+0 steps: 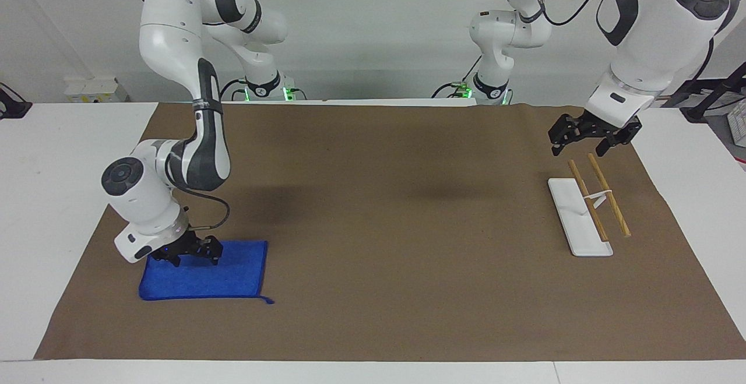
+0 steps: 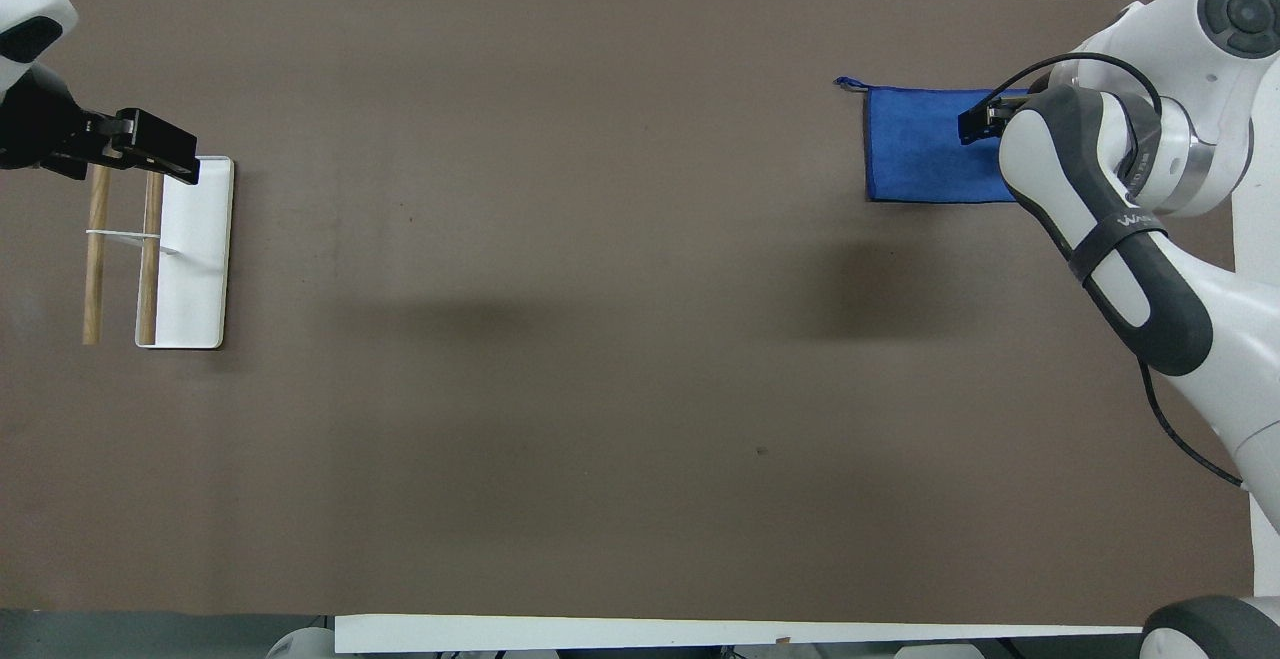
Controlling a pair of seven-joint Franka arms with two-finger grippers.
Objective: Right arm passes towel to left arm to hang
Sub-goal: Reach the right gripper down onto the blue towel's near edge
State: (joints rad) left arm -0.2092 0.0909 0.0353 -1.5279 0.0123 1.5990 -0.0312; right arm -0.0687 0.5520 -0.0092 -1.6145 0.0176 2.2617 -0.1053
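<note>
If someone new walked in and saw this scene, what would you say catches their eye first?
Probably the bright blue towel lying flat on the brown mat at the right arm's end of the table, with the right claw open and low over its middle. Next, the white rack with two wooden bars at the left arm's end, where the left claw waits open above it.

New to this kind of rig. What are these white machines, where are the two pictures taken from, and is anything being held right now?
These are two white robot arms at a table covered with a brown mat. One picture faces the robots from across the table; the other looks steeply down from above their end.

The right gripper is low on the blue towel, which lies flat at the right arm's end; its jaws are open, nothing lifted.

The left gripper, jaws open and empty, waits over the rack, a white base with two wooden rods, at the left arm's end.

Nothing is held.
</note>
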